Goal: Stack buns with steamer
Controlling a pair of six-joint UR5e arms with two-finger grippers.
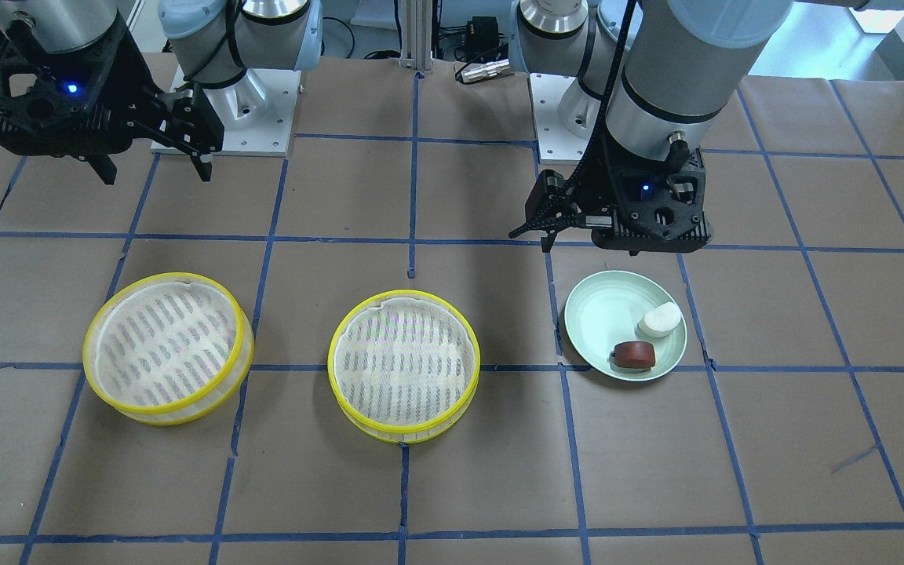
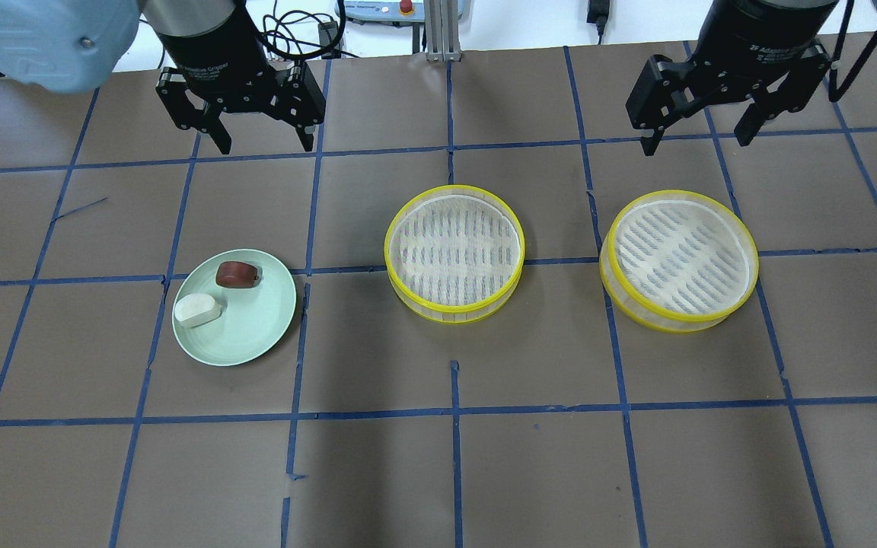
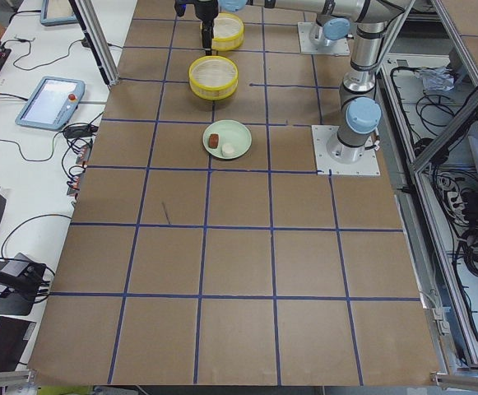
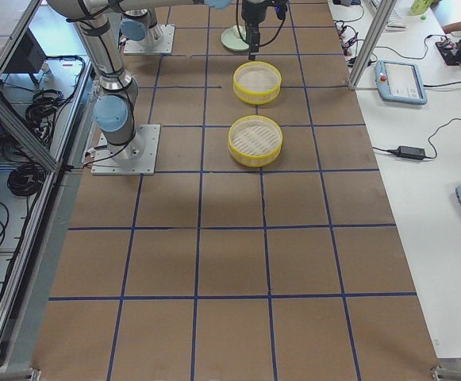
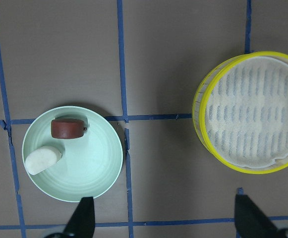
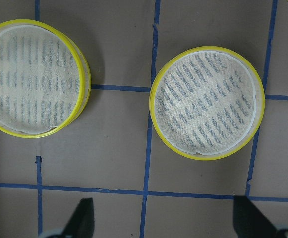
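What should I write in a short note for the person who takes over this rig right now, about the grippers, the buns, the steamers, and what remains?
Left gripper: open, empty, hovering beyond the plate.
Right gripper: open, empty, hovering beyond the right steamer.
White bun and reddish-brown bun: both on the plate.
Middle steamer and right steamer: empty, side by side, not stacked.
Done: nothing yet.
Left: move both buns into the steamers, then probably stack the steamers.
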